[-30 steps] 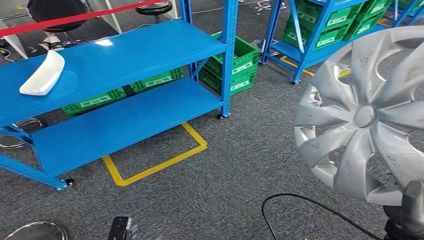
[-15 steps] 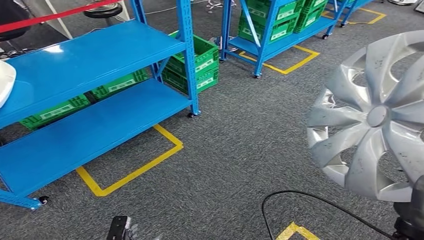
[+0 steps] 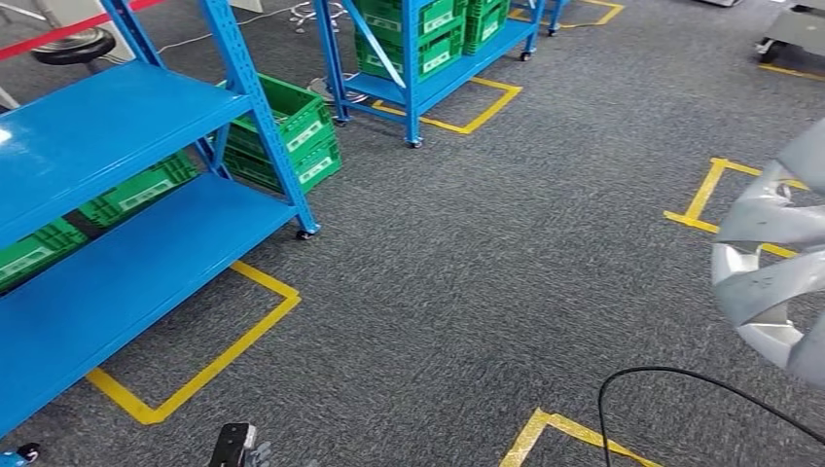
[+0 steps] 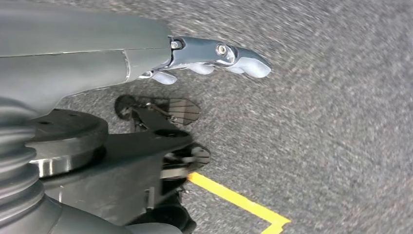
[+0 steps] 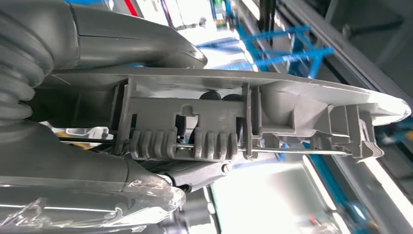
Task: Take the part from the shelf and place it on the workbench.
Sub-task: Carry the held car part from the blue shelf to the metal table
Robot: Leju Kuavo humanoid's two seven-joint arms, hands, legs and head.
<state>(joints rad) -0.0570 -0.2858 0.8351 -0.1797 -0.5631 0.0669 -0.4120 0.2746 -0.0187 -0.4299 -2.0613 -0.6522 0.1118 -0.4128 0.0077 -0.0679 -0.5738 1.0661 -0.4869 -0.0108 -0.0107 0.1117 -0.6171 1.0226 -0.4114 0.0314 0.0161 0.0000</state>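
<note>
We carry the silver plastic wheel cover with curved spokes [image 3: 773,272] in our right hand [image 5: 146,63], and that is the relation everything turns on: the part is already off the blue metal shelf rack [image 3: 117,175] and lies well to the right of it, across a wide stretch of grey carpet, held up at our right side with its face turned toward the head camera. From the wrist we see the cover edge-on, its rim running away from the palm, its ribbed grey back with clips toward the camera; the thick grey thumb presses along one side of the rim and dark fingertips [image 5: 214,96] show through the openings, so the grasp pinches the rim. The right arm is raised, keeping the cover upright rather than flat. Our left hand [image 4: 214,56] hangs low over the carpet, holding nothing, its pale-tipped fingers loosely extended together. Relative to the shelf rack, yellow tape floor markings [image 3: 705,190] lie far to the right, near the cover. No workbench is in sight, so we judge that we must turn further before setting the part down, and the right arm alone will do it.
</note>
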